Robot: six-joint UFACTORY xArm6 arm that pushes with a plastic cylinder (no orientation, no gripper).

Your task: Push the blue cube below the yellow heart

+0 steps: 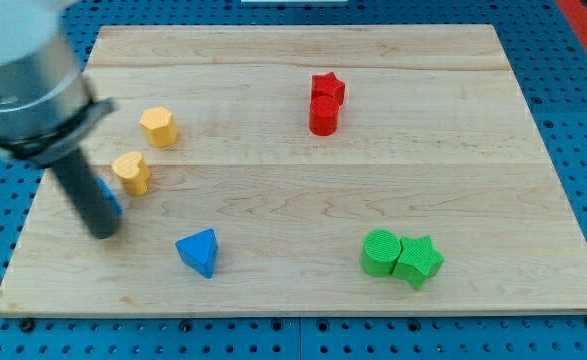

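Observation:
The yellow heart [131,172] lies at the board's left side. The blue cube [111,196] is just below and left of it, mostly hidden behind my rod; only a sliver of blue shows. My tip [103,233] is moving low over the board directly against the cube's lower left side. The rod rises up to the view's top left, blurred.
A yellow hexagonal block [159,126] sits above the heart. A blue triangular block [198,251] lies lower centre-left. A red star [328,88] touches a red cylinder [323,115] at top centre. A green cylinder [380,251] touches a green star [418,260] at lower right. The wooden board [493,160] sits on a blue pegboard.

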